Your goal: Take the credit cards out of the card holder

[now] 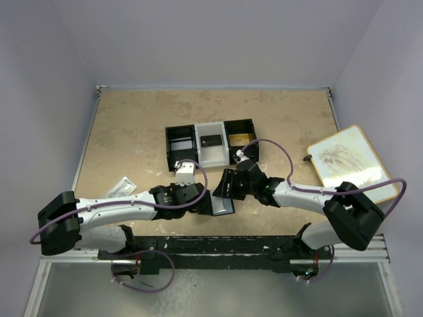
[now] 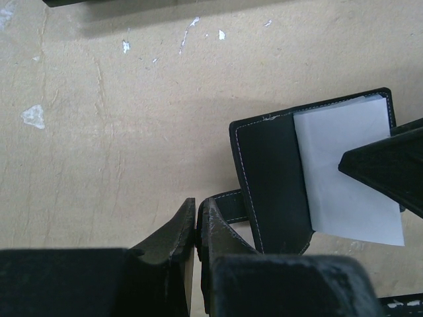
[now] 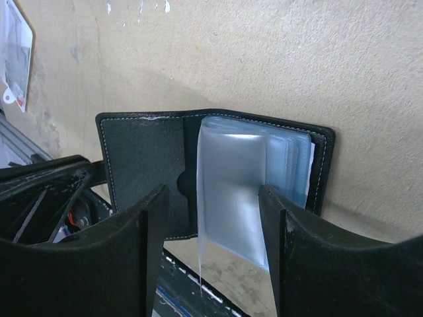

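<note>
– While the right pincer [image 3: 211, 198] stands released, jaws wide, what is between them?

– The clear sleeves [image 3: 238, 165] of the holder [image 3: 142, 158]. One jaw is on each side of the bundle, close, but I see no touch. The holder hangs open above the bench [image 1: 132, 132], between the two pincers.

– And the left pincer [image 2: 196, 221]?

– Clenched, the fingers almost together, with the holder's strap [image 2: 225, 197] nipped between them.

– How will the thing handle?

– I think the holder is light and floppy, so it may slide or fold if nothing pins it. The sleeves look thin, soft and slippery. A card inside would be stiff, so it is better to take the card's free edge, not the plastic.

– Do you see cards inside?

– Not surely; the sleeves look pale and blank. Farther out, the tray [image 1: 168, 148] has a dark card [image 1: 211, 140] in its middle part and a gold card [image 1: 238, 139] in its right part.
</note>
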